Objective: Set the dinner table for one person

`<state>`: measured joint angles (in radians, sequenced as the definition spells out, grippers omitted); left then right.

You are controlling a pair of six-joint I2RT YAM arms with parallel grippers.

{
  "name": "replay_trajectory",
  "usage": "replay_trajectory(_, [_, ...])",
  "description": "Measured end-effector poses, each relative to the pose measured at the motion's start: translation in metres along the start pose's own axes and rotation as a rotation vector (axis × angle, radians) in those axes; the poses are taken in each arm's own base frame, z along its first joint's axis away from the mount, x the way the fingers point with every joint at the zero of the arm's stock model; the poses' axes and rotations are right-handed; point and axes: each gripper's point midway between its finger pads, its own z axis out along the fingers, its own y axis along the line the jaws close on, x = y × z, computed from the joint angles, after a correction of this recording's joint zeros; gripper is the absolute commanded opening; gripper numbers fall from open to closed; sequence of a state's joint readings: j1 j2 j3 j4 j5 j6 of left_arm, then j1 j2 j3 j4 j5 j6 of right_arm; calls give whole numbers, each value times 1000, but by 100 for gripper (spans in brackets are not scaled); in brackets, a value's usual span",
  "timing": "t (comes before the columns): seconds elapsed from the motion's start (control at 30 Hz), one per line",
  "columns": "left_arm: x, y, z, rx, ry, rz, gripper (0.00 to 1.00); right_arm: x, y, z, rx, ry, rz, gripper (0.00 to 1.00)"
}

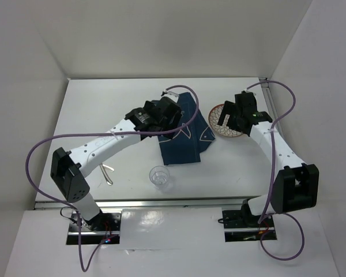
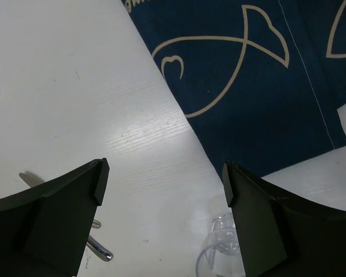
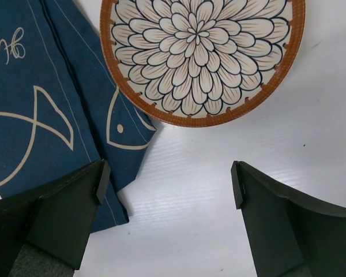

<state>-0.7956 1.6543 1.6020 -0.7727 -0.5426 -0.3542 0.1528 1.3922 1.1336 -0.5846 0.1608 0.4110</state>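
Hovering, jaws spread wide, gripping nothing: left hand (image 2: 164,184) over placemat (image 1: 184,144) edge, right hand (image 3: 168,182) over plate (image 3: 202,52). White worktop lying between walls (image 1: 161,34), rail (image 1: 161,202) running along near edge. Plate, clear cup (image 1: 160,176) sitting empty.

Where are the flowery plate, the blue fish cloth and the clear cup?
flowery plate (image 3: 202,52), right wrist view, on its painted petals.
blue fish cloth (image 2: 265,104), left wrist view, plain fabric under the fish.
clear cup (image 1: 161,176), top view, its middle.
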Motion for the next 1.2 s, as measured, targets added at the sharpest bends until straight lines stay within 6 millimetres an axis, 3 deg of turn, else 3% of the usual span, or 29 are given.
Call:
replay_trajectory(0.3, [10, -44, -10, 124, 26, 43, 100, 13, -6, -7, -1, 9, 17, 100])
replay_trajectory(0.47, [17, -79, -2, 204, 69, 55, 96, 28, -17, -20, 18, 19, 37, 100])
replay_trajectory(0.73, [50, -129, 28, 314, 195, 72, 84, 45, -24, -60, -41, -36, 130, 100])
replay_trajectory(0.9, [61, -174, 53, 389, 246, 96, 79, 49, -28, -90, -89, -90, 171, 100])
replay_trajectory(1.03, [78, -202, 75, 424, 292, 110, 79, 44, -27, -110, -120, -133, 204, 100])
replay_trajectory(1.2, [102, -216, 92, 431, 357, 109, 85, 46, -30, -123, -127, -145, 223, 100])
